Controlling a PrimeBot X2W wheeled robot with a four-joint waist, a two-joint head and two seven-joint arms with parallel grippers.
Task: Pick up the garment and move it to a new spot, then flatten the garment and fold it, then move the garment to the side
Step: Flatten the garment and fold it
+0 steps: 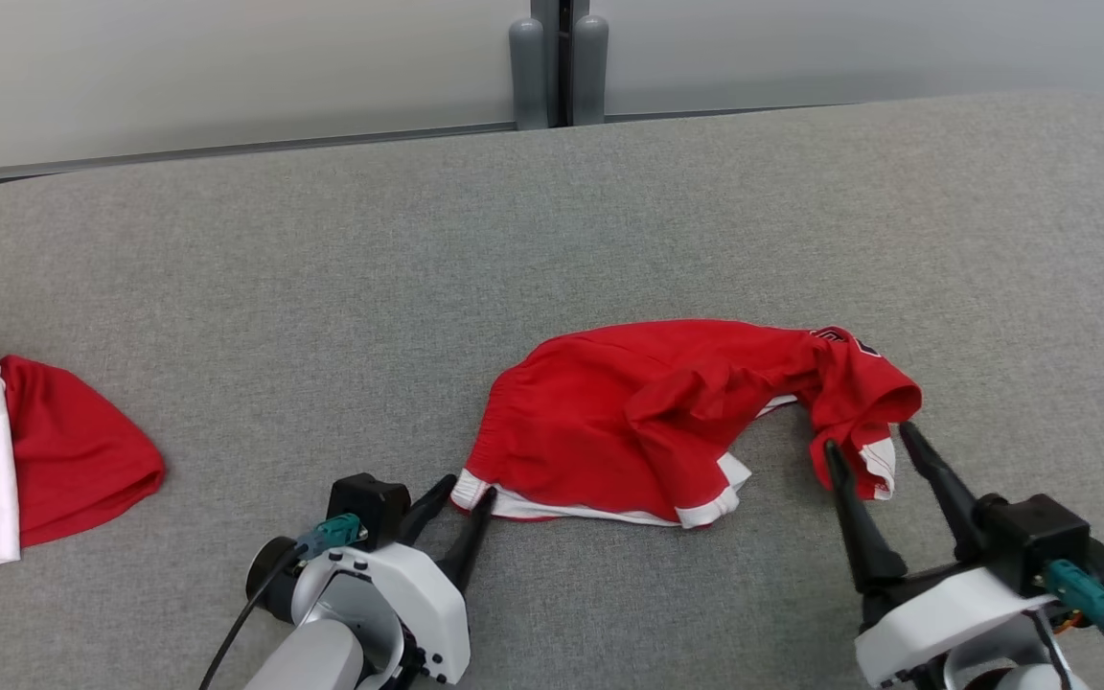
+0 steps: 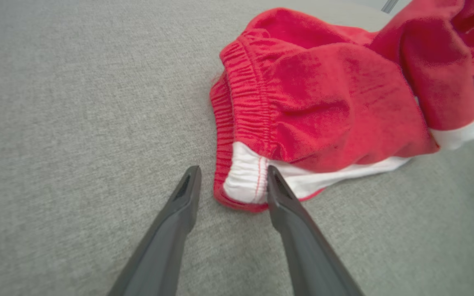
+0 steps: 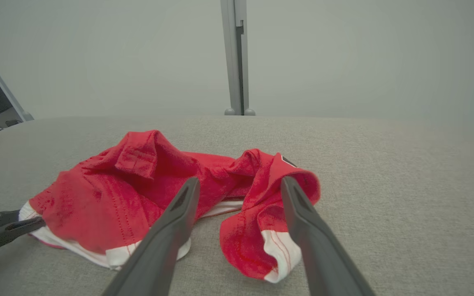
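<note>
The garment [image 1: 648, 412] is a pair of red shorts with white trim, lying crumpled in the middle of the grey table [image 1: 322, 287]. My left gripper [image 1: 464, 496] is open at the garment's near left corner. In the left wrist view the white corner of the elastic waistband [image 2: 245, 176] lies between the fingertips of the left gripper [image 2: 232, 181], touching the right one. My right gripper [image 1: 869, 439] stands open at the garment's right end, its fingers on either side of a raised leg hem [image 3: 270, 230]. The right wrist view shows the right gripper [image 3: 240, 183] wide apart over that fold.
A second red and white garment [image 1: 25, 450] lies at the table's left edge. Behind the table's far edge stands a pale partition with two grey posts [image 1: 557, 67]. Bare grey table surface stretches beyond and to the right of the garment.
</note>
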